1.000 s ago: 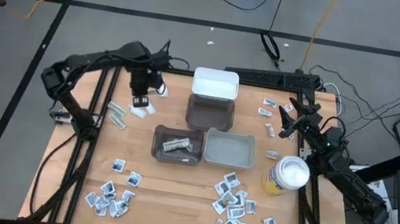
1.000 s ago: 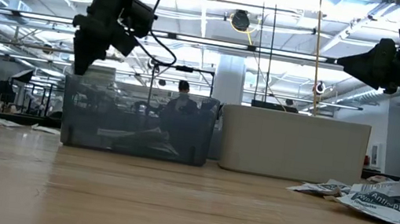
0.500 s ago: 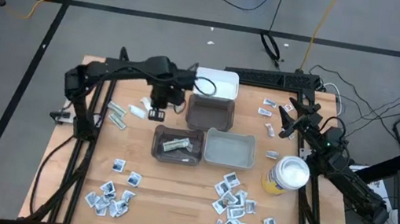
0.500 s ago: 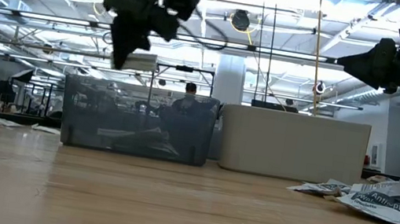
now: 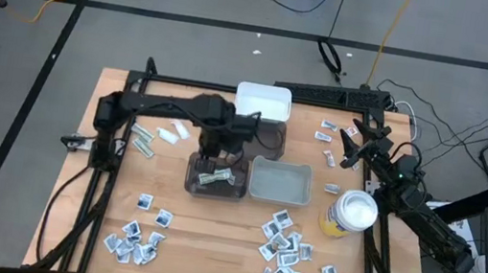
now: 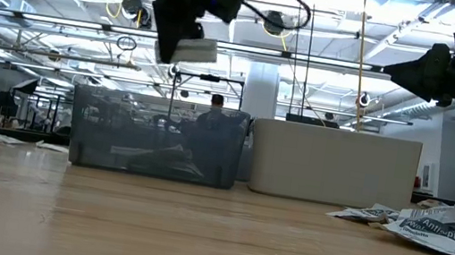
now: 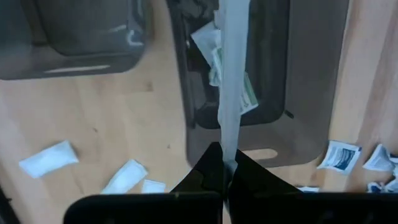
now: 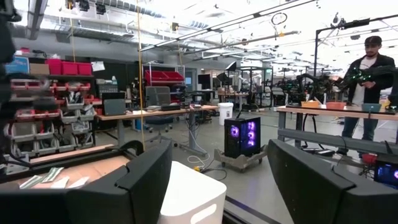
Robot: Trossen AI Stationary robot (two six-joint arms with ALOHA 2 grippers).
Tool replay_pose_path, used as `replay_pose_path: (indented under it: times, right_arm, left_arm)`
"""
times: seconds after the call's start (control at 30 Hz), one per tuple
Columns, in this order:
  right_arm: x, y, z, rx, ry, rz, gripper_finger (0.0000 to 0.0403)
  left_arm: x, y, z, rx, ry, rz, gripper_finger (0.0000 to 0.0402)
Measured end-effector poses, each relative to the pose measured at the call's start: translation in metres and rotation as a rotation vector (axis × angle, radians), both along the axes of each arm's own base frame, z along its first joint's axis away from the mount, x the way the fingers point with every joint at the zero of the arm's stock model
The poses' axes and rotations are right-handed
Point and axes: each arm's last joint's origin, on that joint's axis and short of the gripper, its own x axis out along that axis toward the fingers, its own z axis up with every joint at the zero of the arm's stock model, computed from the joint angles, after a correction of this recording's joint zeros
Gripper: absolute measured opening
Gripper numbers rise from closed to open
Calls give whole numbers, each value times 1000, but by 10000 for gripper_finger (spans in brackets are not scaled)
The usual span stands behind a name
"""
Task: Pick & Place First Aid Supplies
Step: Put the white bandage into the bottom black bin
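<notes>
Where it earlier hung beside the table's left packets, the left tool (image 5: 210, 150), clamping a strip wrapper (image 7: 231, 74), is over the dark bin (image 5: 216, 175).

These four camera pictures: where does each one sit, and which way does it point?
High view: overhead, straight down on the wooden table; both dark arms show.
Low view: at tabletop height, level across to the dark translucent plastic bin; left gripper above it.
Left wrist view: on the left arm, down past shut fingers pinching a narrow white strip wrapper over that bin.
Right wrist view: on the right arm, out into the room past open fingers.
Shared: high, low and left wrist all show the dark bin.
</notes>
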Motion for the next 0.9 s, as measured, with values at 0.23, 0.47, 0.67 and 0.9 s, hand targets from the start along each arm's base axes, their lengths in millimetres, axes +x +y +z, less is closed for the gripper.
replay_pose_path:
  times: [0.23,0.47,0.67,0.9]
  right_arm:
    - [0,0,0,1,0,0,263]
    - [0,0,0,1,0,0,263]
    - [0,0,0,1,0,0,263]
    - [0,0,0,1,0,0,263]
  left_arm:
    - [5,-21,-45,-60,9,4,0]
    - [1,-28,-85,-86,20,43,0]
    - [-4,-28,-105,-87,23,48,0]
    - [-3,-25,-105,-82,22,132,19]
